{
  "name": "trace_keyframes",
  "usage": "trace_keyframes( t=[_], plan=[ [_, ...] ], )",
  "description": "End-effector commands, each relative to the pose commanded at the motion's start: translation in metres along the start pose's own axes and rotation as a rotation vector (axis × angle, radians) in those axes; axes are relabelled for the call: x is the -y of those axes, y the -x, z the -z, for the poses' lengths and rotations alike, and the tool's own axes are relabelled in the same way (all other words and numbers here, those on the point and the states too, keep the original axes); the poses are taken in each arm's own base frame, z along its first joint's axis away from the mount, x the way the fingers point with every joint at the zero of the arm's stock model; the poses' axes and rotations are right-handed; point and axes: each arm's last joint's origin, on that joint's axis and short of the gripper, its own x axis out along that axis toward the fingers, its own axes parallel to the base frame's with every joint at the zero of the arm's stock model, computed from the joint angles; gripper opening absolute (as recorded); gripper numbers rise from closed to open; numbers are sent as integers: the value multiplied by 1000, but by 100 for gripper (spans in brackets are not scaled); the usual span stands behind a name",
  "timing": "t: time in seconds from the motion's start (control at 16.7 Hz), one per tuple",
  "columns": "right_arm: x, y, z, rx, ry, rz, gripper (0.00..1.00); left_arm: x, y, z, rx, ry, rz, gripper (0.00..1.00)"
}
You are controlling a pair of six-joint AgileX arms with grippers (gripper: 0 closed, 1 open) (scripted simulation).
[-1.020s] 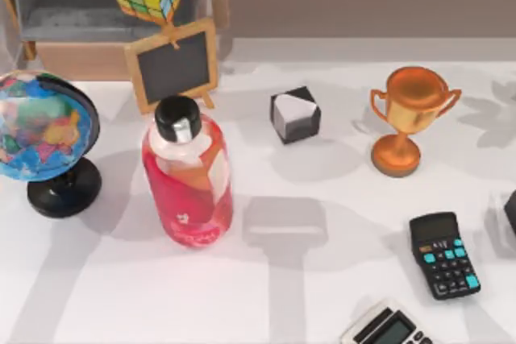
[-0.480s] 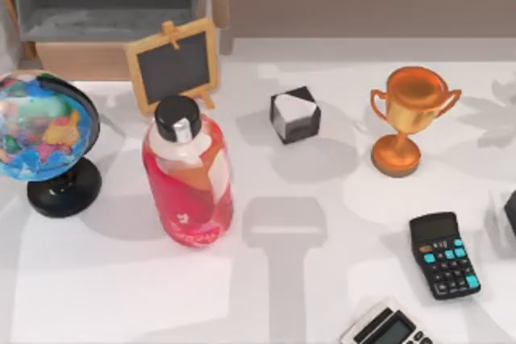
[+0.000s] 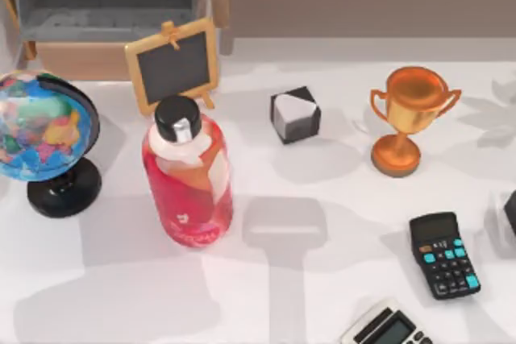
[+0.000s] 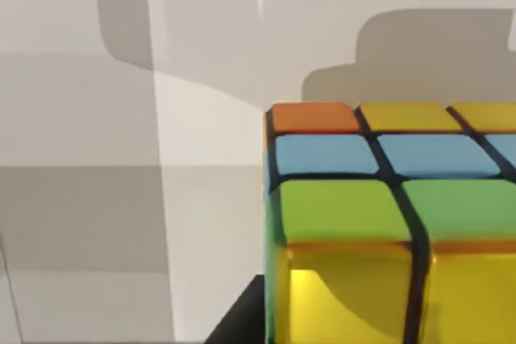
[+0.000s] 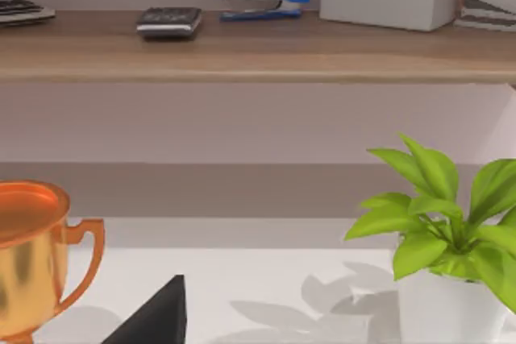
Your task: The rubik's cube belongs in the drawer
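The rubik's cube sits very close in the left wrist view, showing orange, yellow, blue and green tiles over a pale shadowed surface. It stays held in my left gripper, of which one dark finger peeks out beside the cube. The drawer stands open at the table's back left, its grey inside bare and its wooden front facing the table. My right arm is parked off the table's right; a dark finger of its gripper shows near the trophy.
A small chalkboard stands right in front of the drawer. Nearby are a globe, a red bottle, a black and white cube, a trophy and two calculators. A potted plant stands at the right.
One second ago my left gripper held the cube over the drawer at the top view's upper edge. Both have since left that view, and broad shadows have shifted across the table.
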Motion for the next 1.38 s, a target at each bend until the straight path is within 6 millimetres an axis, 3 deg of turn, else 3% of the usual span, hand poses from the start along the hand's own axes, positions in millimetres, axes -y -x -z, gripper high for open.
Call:
trace_keyframes(
  t=[0.36,1.14,1.38],
  plan=[
    [0,0,0,0,0,0,100,0,-1,0,-1,0,1,0],
    [0,0,0,0,0,0,100,0,-1,0,-1,0,1,98],
    [0,0,0,0,0,0,100,0,-1,0,-1,0,1,100]
  ],
)
